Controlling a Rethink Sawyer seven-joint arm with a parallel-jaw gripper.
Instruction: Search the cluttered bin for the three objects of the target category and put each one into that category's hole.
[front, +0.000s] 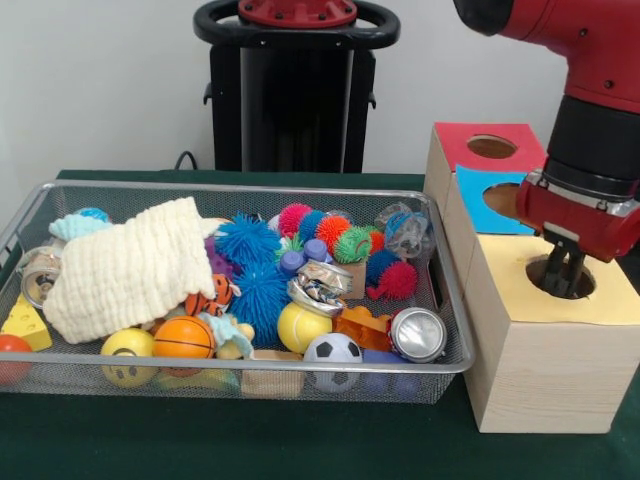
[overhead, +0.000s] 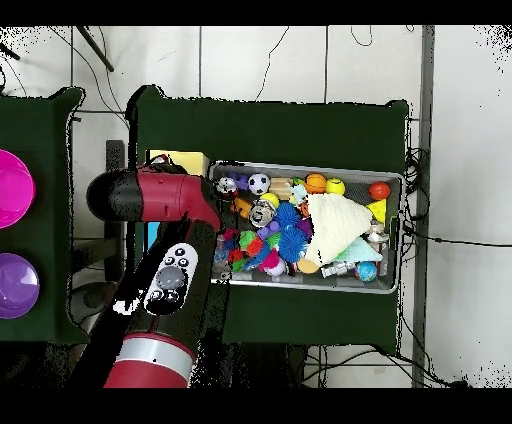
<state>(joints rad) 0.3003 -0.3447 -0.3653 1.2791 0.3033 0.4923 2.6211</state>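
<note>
tool dips into the yellow box's hole; its tips are hidden, grip unclear.

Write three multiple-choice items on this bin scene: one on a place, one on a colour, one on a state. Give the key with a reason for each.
1. Where is the gripper?
A. Over the wire bin
B. At the hole of the yellow-topped box
C. Above the red-topped box

2. What colour is the top of the box between the red-topped and the yellow-topped ones?
A. Blue
B. Green
C. White

3. How does the cream cloth lie?
A. Folded flat beside the bin
B. Hanging from the gripper
C. Draped over toys in the bin's left part in the front view

Key:
1 B, since the front view shows the gripper's tips down in the round hole of the yellow top.
2 A, since its top is blue.
3 C, since the cloth rests on the clutter inside the wire bin.
</note>
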